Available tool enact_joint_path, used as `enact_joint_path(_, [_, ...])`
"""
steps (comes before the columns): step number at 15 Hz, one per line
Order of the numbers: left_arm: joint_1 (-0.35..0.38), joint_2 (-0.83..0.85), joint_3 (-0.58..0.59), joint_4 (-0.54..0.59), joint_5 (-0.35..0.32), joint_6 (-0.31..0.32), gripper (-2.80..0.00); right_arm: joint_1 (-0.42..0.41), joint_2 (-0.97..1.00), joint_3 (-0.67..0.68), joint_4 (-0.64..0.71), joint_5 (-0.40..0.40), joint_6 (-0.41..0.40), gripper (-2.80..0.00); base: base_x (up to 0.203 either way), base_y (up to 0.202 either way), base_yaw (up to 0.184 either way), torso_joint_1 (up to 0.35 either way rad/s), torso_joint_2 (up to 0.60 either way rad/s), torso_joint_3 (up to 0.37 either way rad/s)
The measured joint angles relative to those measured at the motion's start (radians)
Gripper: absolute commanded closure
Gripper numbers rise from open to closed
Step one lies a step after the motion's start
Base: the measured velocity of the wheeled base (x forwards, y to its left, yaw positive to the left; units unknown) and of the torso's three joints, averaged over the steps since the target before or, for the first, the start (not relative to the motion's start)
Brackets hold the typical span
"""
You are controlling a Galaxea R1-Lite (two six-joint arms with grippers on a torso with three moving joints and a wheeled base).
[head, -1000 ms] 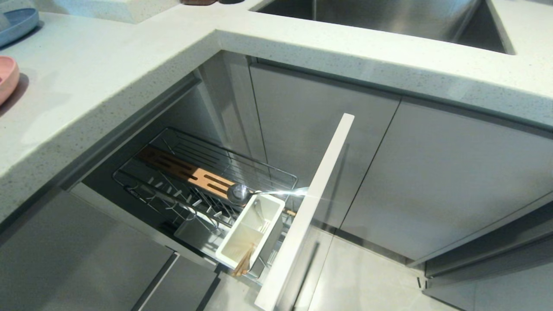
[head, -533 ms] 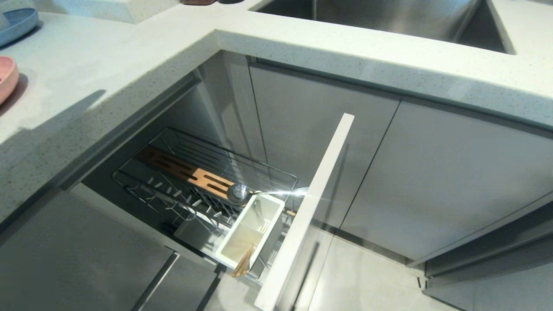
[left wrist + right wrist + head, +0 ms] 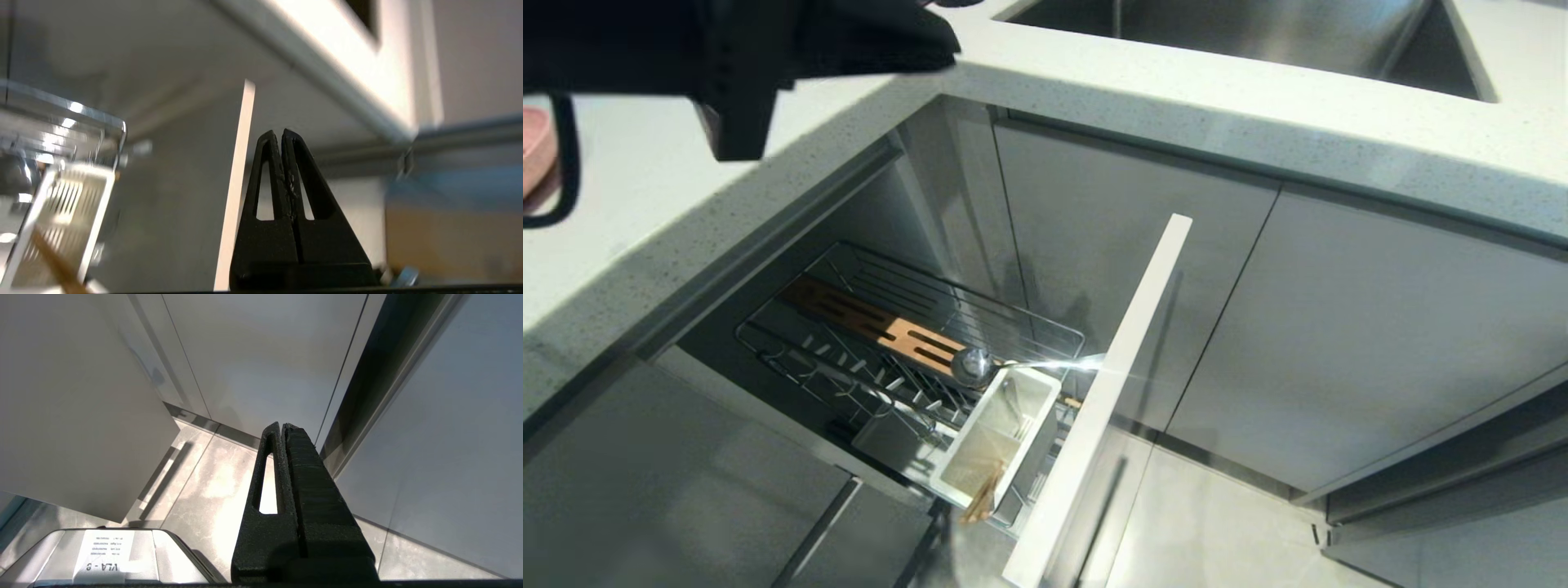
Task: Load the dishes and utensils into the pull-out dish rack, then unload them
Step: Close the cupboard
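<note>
- table [image 3: 1094, 90]: pale speckled top wrapping the corner, steel sink [image 3: 1258, 33] set in at the far side; a pink dish [image 3: 535, 147] shows only as a sliver at its left edge, half hidden by the arm, so plate or bowl i can't tell
- grey cabinet fronts below; one white-edged door [image 3: 1094, 392] stands open beside the rack
- pull-out dish rack [image 3: 907, 343]: drawn out low under the table, plate prongs bare, tan slotted board [image 3: 874, 327] along the middle; no dishes in it
- white caddy [image 3: 996, 433] at the rack's near end, just beside the door; chopsticks [image 3: 982, 498] lean out of its near corner; fork not clearly visible
- left arm is a dark mass over the table's left part in the head view; left claw [image 3: 282, 136] clenched, nothing between the fingers
- right claw [image 3: 282, 426] clenched and empty too, parked low, pointing at floor tiles and cabinet fronts
- judgement: step in hand is moving the closed left claw over to the white-edged front; for the pink dish, spread the fingers before arriving, take the rim from the side nearest the rack, grip firmly; matte rim should hold
- carry it clear of the table lip and the door edge, then lower it upright between prongs
</note>
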Motion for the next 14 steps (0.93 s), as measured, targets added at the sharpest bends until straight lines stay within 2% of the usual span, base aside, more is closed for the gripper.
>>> enact_joint_path(3, [-0.079, 0.047, 0.046, 0.061, -0.007, -0.001, 0.00, 0.000, 0.000, 0.000, -0.001, 0.000, 0.000, 0.00, 0.000, 0.000, 0.000, 0.000, 0.00, 0.000])
enact_joint_path(10, [-0.213, 0.143, 0.047, 0.090, -0.029, -0.009, 0.00, 0.000, 0.000, 0.000, 0.000, 0.000, 0.000, 0.00, 0.000, 0.000, 0.000, 0.000, 0.00, 0.000])
enact_joint_path(14, [-0.258, 0.212, 0.042, 0.210, -0.010, -0.003, 0.00, 0.000, 0.000, 0.000, 0.000, 0.000, 0.000, 0.00, 0.000, 0.000, 0.000, 0.000, 0.00, 0.000])
